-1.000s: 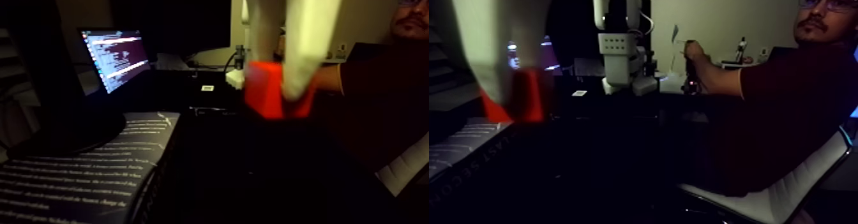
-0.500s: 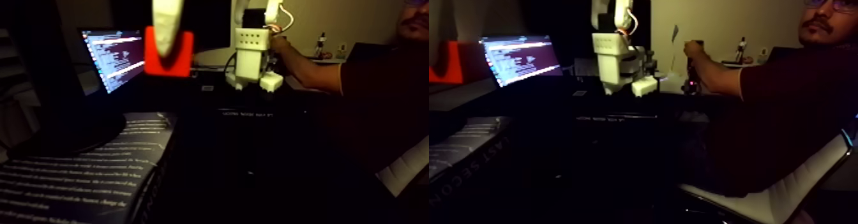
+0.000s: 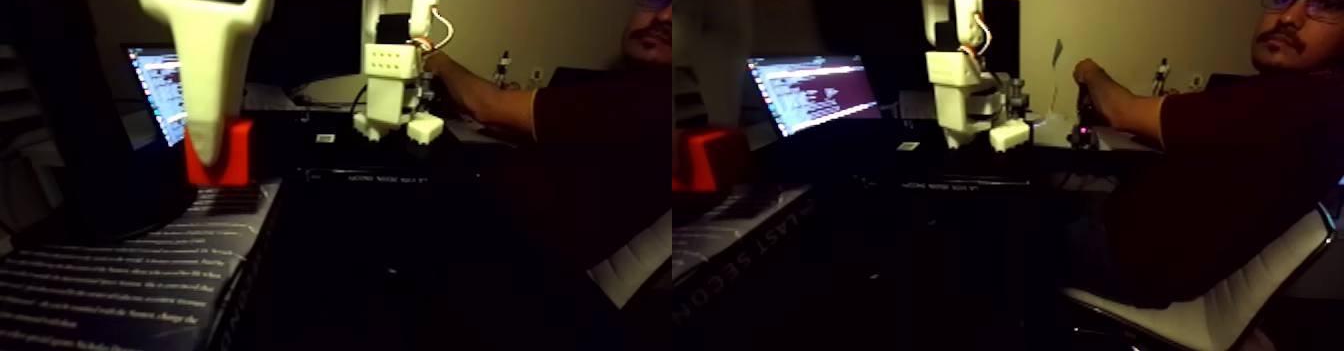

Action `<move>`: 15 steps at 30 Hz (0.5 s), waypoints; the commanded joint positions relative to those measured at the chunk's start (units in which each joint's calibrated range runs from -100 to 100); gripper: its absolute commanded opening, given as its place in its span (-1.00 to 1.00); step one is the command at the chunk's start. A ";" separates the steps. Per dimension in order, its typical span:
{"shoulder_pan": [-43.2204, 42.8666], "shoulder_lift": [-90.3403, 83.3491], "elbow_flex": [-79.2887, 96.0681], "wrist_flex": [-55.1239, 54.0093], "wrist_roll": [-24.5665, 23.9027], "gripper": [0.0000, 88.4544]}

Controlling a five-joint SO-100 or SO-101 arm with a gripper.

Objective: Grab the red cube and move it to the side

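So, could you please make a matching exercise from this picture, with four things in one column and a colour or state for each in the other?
Things:
1. red cube
2. gripper
3. laptop screen
4. book

States:
a. lit, showing lines of text
b. lying flat, cover with white print
c. white, pointing down, shut on the block
d. bright red-orange, held just above the book

Pairs: 1-d, 2-c, 3-a, 4-b

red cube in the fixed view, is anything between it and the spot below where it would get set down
Nothing visible stands in the way. The gripper holds the red cube just above the dark book at the left of the fixed view, close beside the laptop. The gap under the cube looks clear, though the scene is dim.
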 commanded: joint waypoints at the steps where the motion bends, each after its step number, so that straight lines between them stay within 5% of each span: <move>1: 1.01 1.89 -1.32 -3.14 -0.33 -0.85; 15: 1.51 5.42 -1.32 -5.09 -0.71 -0.82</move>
